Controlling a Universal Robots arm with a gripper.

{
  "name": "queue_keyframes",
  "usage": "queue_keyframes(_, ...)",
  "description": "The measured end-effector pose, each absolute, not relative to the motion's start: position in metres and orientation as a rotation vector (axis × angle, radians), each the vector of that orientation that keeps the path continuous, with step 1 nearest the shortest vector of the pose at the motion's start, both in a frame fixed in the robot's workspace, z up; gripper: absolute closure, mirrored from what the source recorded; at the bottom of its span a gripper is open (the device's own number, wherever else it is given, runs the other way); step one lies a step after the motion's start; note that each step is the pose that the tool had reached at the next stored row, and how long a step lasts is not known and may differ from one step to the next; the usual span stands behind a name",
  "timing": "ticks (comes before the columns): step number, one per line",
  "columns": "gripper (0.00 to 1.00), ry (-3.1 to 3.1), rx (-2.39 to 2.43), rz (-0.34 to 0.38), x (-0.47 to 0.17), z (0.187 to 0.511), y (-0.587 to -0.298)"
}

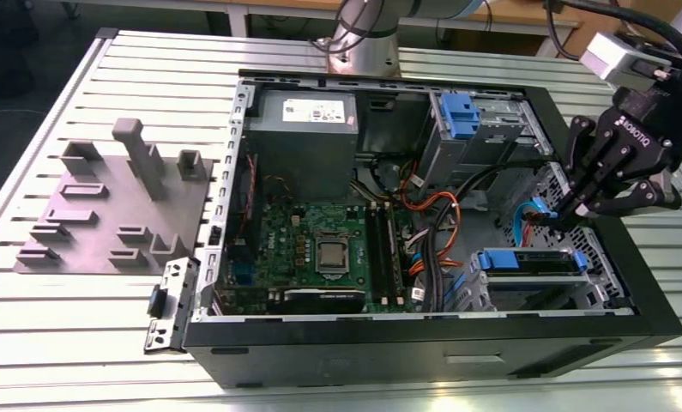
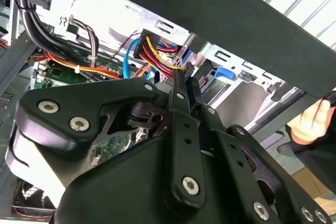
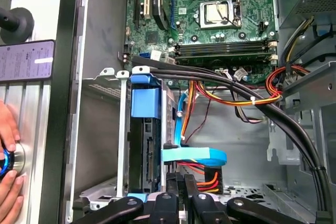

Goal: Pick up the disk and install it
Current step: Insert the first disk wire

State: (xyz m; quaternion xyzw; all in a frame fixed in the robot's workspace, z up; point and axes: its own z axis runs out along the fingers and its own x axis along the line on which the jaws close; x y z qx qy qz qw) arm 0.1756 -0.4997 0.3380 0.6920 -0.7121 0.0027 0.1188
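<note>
The disk (image 1: 529, 260) lies in the lower drive bay at the front right of the open computer case (image 1: 432, 343), its blue carrier facing up. In the first wrist view the disk (image 3: 149, 156) sits edge-on in the metal cage under its blue carrier tab (image 3: 145, 95). My gripper (image 1: 577, 209) hangs just above and to the right of that bay, fingers together. In the first wrist view the gripper (image 3: 178, 182) is beside a light-blue flat data cable (image 3: 194, 156) and a power plug with coloured wires (image 3: 207, 182). I cannot tell whether it pinches either.
A grey power-supply box (image 1: 306, 116) sits at the case's back. A second blue carrier (image 1: 461, 116) fills the upper bay. Black cable bundles (image 3: 252, 95) cross over the motherboard (image 1: 329, 249). A grey fixture plate (image 1: 111, 206) lies on the exterior view's left. A person's hand (image 3: 8, 145) rests outside the case.
</note>
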Motion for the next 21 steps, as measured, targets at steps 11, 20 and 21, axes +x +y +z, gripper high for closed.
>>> queue_keyframes(11,0.83,-2.111,2.054,0.031,0.167,0.338,-0.506)
queue_keyframes(20,0.83,-2.119,2.07,0.046,0.159,0.338,-0.515)
queue_keyframes(21,0.83,-2.119,2.072,0.046,0.158,0.338,-0.515)
